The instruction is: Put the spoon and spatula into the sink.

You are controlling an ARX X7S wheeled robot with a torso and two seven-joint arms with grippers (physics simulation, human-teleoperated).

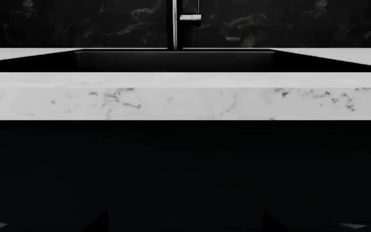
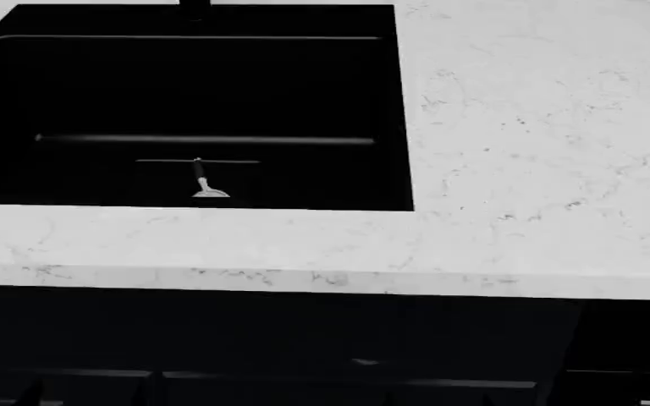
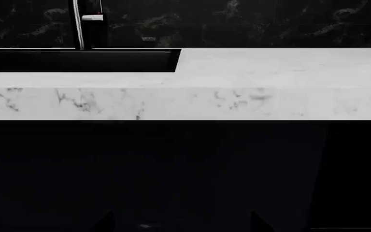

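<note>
The spoon and the spatula are out of view in all three views. The sink (image 2: 302,101) is a deep black basin set in the white marbled countertop (image 2: 528,127). The left wrist view looks across it (image 1: 172,60) from the front, and the right wrist view catches its right end (image 3: 76,60). My left gripper (image 1: 185,225) sits low in front of the dark cabinet face, below the counter edge. It is open, its dark fingertips wide apart with nothing between them. My right gripper (image 3: 182,225) is equally low and also open and empty.
A white round-headed reflection with a thin black stem shows on the sink floor. The black faucet (image 1: 174,24) stands behind the basin against a dark marbled wall. The counter's thick front edge (image 1: 185,99) is ahead of both grippers.
</note>
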